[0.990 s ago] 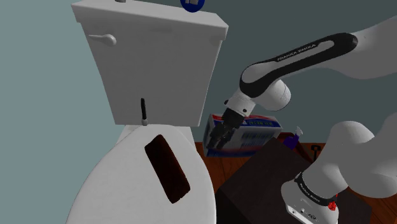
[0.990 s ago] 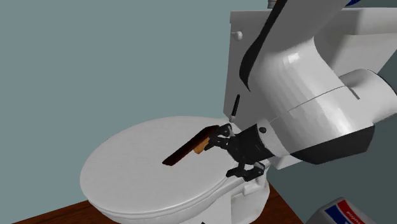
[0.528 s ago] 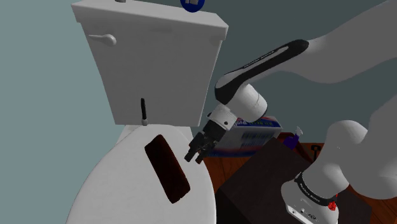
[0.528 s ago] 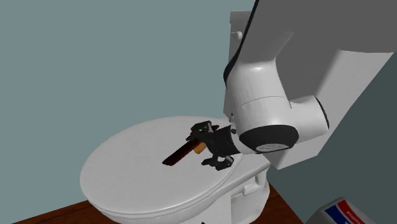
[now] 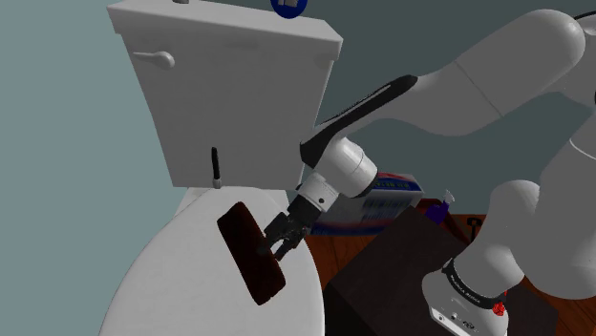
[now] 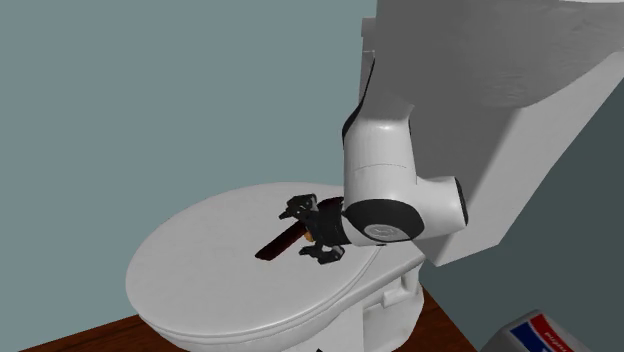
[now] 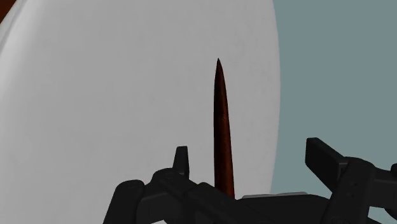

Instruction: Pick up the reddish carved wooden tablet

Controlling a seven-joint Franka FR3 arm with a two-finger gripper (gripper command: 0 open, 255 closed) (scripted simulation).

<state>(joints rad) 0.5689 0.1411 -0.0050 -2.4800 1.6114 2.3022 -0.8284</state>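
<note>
The closed white toilet lid (image 5: 181, 277) carries the dark reddish tablet (image 5: 250, 253), which lies lengthwise on the half of the lid nearer my stand (image 5: 382, 272). From my wrist I see the tablet edge-on against the plain white surface. At the lid's rear edge a slim black stick (image 5: 216, 169) stands upright against the tank; I cannot tell what it rests on. On the red-brown wooden floor (image 5: 317, 235) beside the toilet sit a blue, white and red box (image 5: 393, 200) and my dark stand.
</note>
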